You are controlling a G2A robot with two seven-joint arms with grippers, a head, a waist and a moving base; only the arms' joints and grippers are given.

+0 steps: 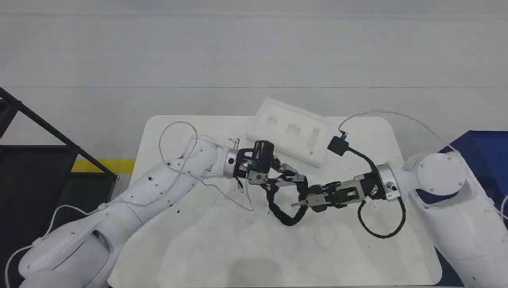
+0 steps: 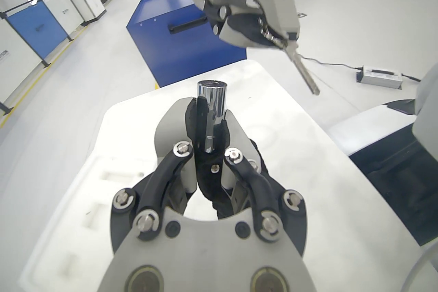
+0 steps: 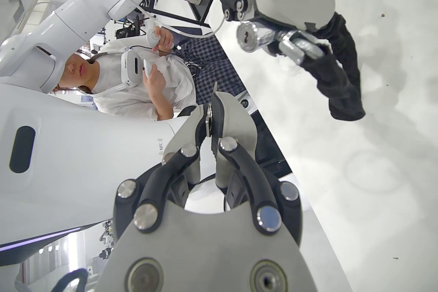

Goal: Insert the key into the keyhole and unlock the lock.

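**Key held clear of the lock**

Seen from above, the two grippers meet over the middle of the table (image 1: 381,248). The left gripper (image 1: 276,180) is pinched on the lock (image 2: 211,94), a chrome cylinder held by its sides between the pads. The end with the keyhole (image 3: 247,35) pokes out past the fingertips. A black cable (image 1: 283,211) runs from the lock and droops in a loop toward 6 o'clock of that gripper. It reaches the table or hangs just over it; the top view is too coarse to say which.

The right gripper (image 1: 306,201) sits at about 4 o'clock of the left one, just beside it, and is clamped on the head of the key (image 2: 303,69). The blade sticks out free and slanted. Its tip is apart from the lock and off to one side of the keyhole, not in it. The keyhole faces the right gripper.

A white foam tray (image 1: 294,133) lies at 12 o'clock of the grippers, near the table's far edge and turned at an angle to it.
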